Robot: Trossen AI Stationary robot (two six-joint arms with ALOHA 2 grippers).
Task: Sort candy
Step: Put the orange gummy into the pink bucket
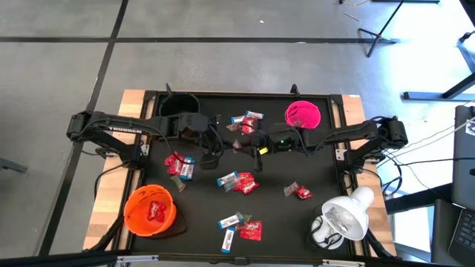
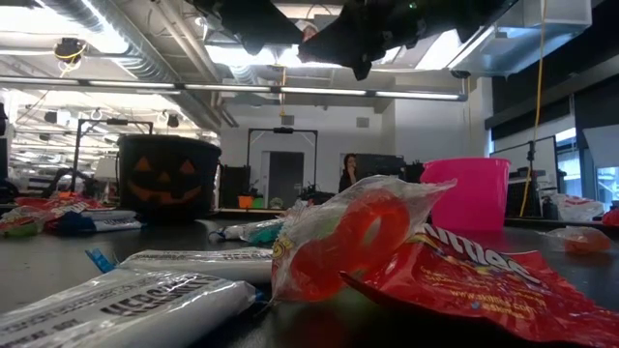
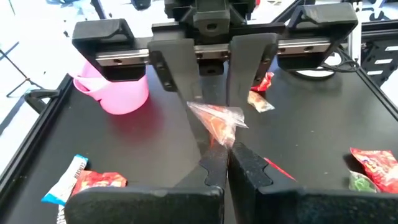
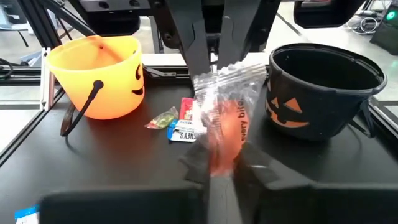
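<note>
Here the right gripper (image 4: 219,163) is pinched on a clear packet (image 4: 225,102) with an orange sweet inside, its crinkled top standing up above the fingers. The left gripper (image 3: 222,163), fingers pressed together, meets it over the middle of the black table (image 1: 312,219); whether it grips the same packet I cannot tell. From above, the packet is lost among the dark arms. Other candy (image 1: 239,182), red wrappers and blue-and-white ones, lies scattered on the table between the orange bowl (image 1: 151,211), the black bowl (image 1: 179,105) and the pink bowl (image 1: 303,114)
</note>
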